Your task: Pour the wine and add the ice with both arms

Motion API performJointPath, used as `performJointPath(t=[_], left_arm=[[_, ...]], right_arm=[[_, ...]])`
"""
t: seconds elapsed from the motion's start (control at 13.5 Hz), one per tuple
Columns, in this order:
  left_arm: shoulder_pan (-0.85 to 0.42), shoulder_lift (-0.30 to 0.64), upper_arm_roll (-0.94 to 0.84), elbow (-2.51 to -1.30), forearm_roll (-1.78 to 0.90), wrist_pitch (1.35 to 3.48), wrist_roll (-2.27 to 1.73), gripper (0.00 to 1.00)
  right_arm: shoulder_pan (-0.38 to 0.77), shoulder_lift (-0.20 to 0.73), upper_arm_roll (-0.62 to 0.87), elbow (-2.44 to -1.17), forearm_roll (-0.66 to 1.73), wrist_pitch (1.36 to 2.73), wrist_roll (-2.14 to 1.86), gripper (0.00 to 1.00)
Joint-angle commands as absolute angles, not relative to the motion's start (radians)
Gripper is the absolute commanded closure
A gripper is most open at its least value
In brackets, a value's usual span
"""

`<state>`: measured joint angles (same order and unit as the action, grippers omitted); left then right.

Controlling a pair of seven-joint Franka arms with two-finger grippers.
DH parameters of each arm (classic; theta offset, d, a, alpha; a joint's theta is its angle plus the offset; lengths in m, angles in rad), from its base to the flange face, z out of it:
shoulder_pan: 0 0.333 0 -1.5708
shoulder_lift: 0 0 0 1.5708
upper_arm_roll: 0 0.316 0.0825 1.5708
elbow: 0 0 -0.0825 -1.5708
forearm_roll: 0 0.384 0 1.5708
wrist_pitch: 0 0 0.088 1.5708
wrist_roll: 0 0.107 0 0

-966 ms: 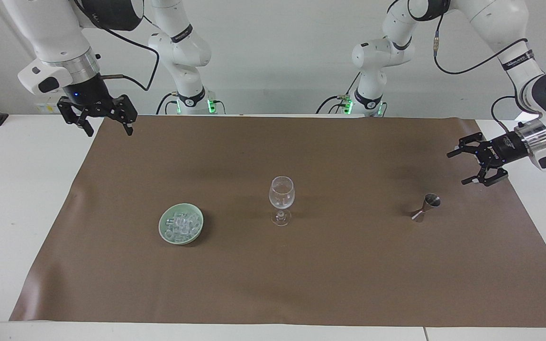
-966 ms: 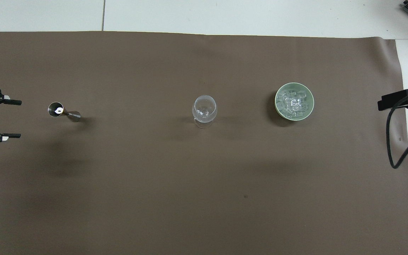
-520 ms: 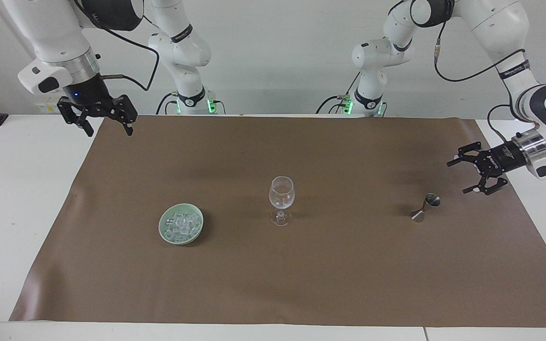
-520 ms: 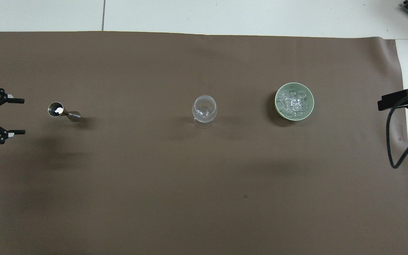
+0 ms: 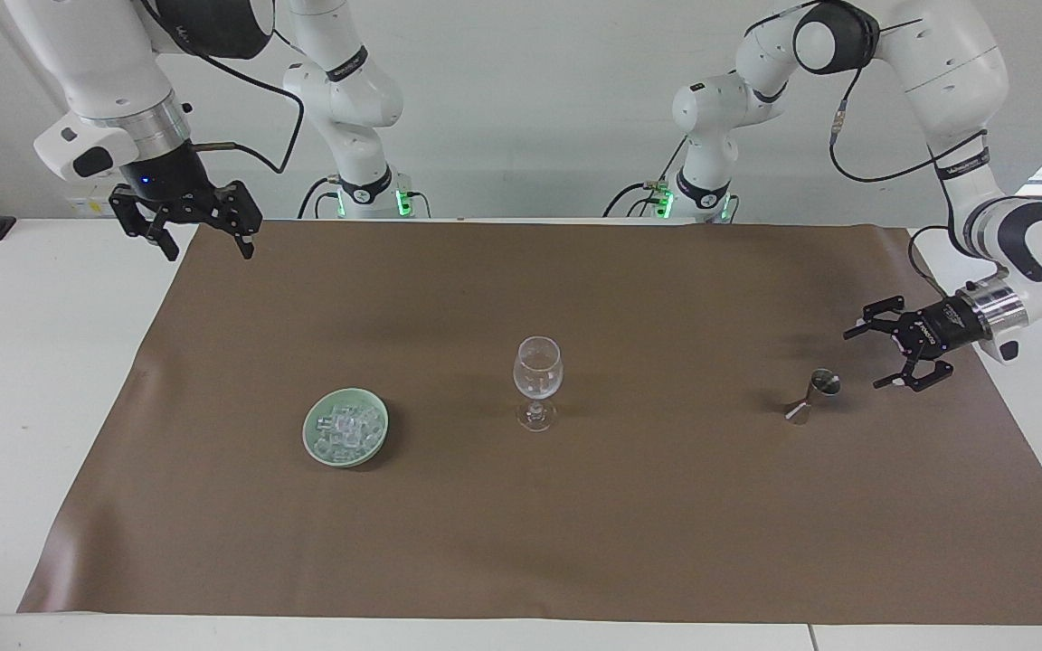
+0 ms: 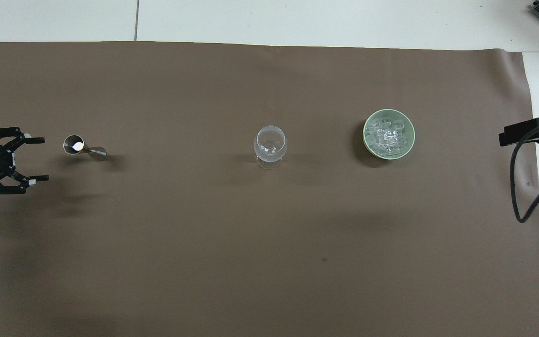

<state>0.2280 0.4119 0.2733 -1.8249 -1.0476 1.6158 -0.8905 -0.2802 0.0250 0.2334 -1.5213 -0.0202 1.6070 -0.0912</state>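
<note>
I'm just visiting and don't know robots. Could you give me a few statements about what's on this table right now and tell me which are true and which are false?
1. The ice lies heaped in a pale green dish. True.
2. The wine glass lies on its side. False: it stands upright on the brown mat, between the dish and the metal measuring cup.
3. The left gripper holds the metal measuring cup. False: it is open and beside the cup, not touching it.
4. The right gripper is open and holds nothing. True: it hangs over the mat's edge at the right arm's end of the table.
5. Ice is already in the wine glass. False: the cubes are all in the dish.
</note>
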Motion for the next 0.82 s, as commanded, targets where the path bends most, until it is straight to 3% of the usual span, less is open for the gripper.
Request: performJointPath(t=[0.0, 0.74], left_arm=[[0.225, 0.426, 0.273, -1.882, -1.111, 1.658, -0.819, 0.00], [0.199, 0.436, 0.247, -1.986, -1.302, 1.746, -0.707, 0.00]], right_arm=[[-0.287, 0.015, 0.236, -1.534, -0.006, 1.601, -0.112, 0.00], [-0.287, 0.015, 0.236, -1.534, -0.006, 1.601, -0.112, 0.00]])
